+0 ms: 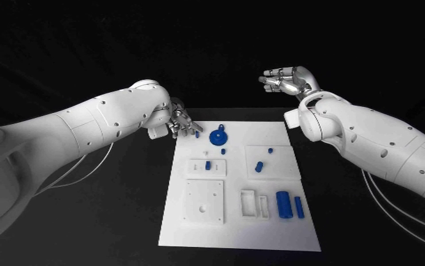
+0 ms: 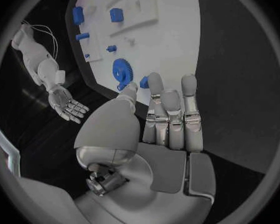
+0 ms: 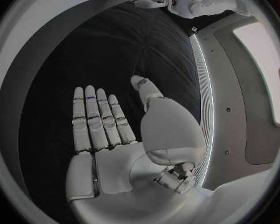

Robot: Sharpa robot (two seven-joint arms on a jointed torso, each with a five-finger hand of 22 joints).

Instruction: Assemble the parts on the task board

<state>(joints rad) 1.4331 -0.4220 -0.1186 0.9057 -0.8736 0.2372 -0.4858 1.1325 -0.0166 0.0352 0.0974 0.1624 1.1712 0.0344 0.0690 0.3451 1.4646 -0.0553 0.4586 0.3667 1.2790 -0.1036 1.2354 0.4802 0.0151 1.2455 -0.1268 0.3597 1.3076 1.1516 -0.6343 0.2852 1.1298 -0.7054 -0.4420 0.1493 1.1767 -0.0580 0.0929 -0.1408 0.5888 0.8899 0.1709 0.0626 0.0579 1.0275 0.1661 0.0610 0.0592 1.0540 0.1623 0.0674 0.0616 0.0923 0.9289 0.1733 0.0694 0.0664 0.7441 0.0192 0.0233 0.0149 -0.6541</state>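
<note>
Left hand (image 1: 182, 123) empty, fingers apart, at the task board (image 1: 239, 241) far-left corner, just beside the blue gear (image 1: 218, 136) and nearer to it. Right hand (image 1: 285, 82) empty, loosely curled, raised well beyond the board.

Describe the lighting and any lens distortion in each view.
Head view: the task board is brightly lit against a black table, upper background dark. Left wrist view: fisheye bends the board's edge; the left hand is evenly lit. Right wrist view: strong curvature; the right hand looks pale and soft-lit.
</note>
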